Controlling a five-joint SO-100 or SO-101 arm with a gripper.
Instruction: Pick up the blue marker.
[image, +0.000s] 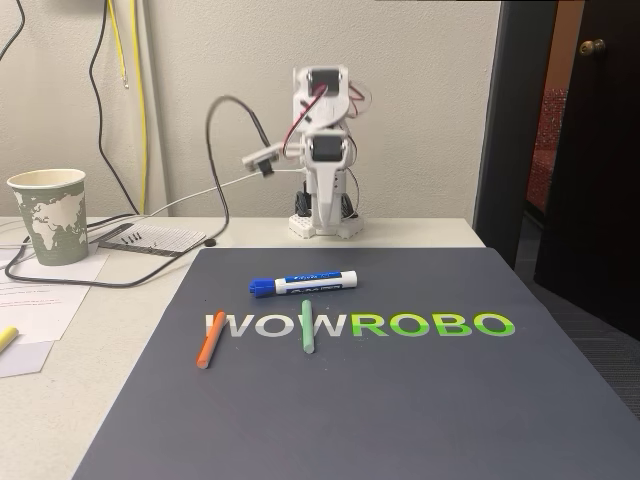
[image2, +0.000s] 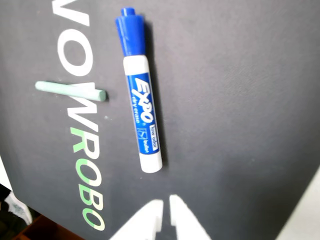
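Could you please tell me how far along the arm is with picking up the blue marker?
Nothing looks done yet: the thick white-barrelled marker with blue cap lies flat on the dark grey mat, untouched. In hand: in the wrist view the white two-finger gripper sits above the mat, clear of the marker's capless end, fingertips close together, holding nothing. Left: reaching the marker, closing on its barrel, lifting. The thin orange stick and light-green stick lie apart from it.

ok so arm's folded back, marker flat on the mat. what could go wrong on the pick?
1. The blue marker is round and lies flat on the mat; an off-centre pinch could roll it away.
2. The light-green stick lies close beside it; a wide approach might knock it.
3. The gripper fingertips look nearly together in the wrist view, so it probably must open first.
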